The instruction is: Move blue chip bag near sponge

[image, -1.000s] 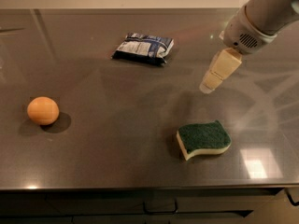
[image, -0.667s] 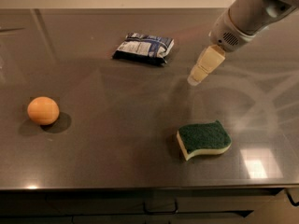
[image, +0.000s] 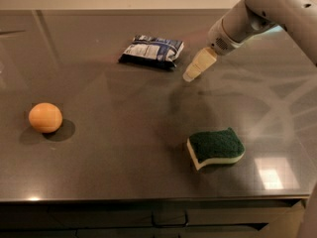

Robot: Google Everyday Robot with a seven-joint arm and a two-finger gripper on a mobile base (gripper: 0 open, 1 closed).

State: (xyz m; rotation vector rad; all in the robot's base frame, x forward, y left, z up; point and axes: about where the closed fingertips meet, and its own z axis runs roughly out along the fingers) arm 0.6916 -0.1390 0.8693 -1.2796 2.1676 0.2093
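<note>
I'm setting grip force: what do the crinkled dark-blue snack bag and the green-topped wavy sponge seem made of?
The crinkled dark-blue snack bag looks like thin foil or plastic film: creased, with glossy highlights. The green-topped wavy sponge seems a matte, fibrous scrub layer on pale, soft-looking foam. The gripper hangs just right of the bag, above the grey countertop.

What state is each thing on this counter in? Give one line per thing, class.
blue chip bag, lying flat at the back of the counter, unheld.
sponge, green side up, near the front, apart from the bag.
orange ball, resting at the left.
hand, holding nothing, just right of the bag.
</note>
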